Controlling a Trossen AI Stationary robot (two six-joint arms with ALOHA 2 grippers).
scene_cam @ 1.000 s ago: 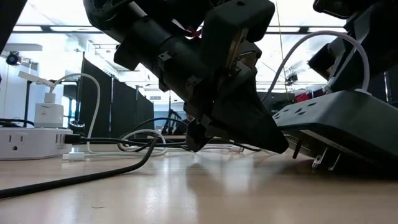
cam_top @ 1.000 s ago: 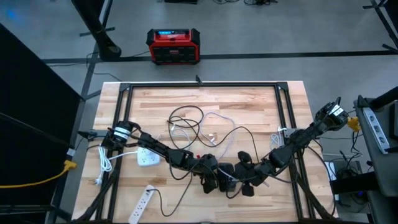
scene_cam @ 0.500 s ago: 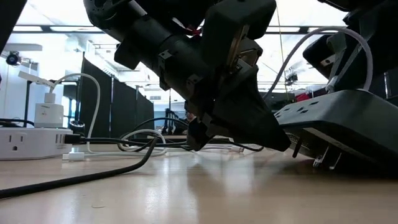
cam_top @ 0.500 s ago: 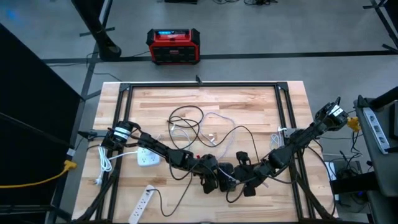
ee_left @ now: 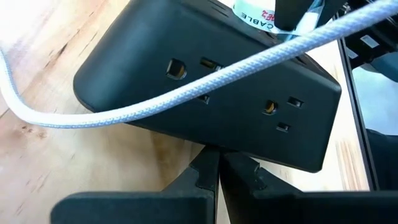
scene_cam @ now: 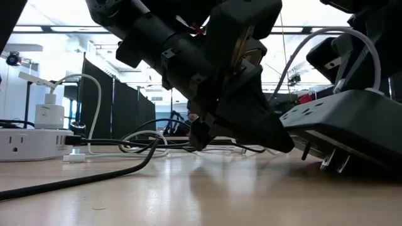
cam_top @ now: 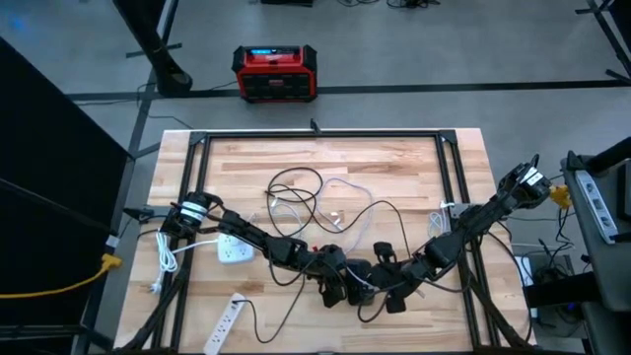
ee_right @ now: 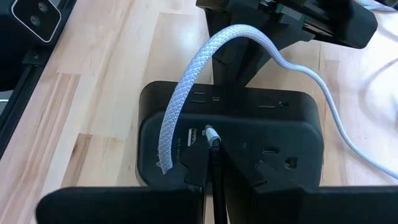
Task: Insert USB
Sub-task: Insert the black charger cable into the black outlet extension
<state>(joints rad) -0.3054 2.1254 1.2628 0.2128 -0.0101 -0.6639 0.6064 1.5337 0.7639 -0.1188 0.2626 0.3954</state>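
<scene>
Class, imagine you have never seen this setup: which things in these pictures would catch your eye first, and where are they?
The two dark arms meet at the wooden table's near edge, the left gripper and right gripper both shut, crowding a black power block with outlets. The right gripper pinches a small silver USB plug on a black cable at the block's face. A red box sits on the floor beyond.

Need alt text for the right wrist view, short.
The right gripper, fingers shut on a small metal USB plug, holds it at the face of a black power block lying on the wooden table. A separate white braided cable arches over the block, with the other arm's dark gripper beyond it.
</scene>
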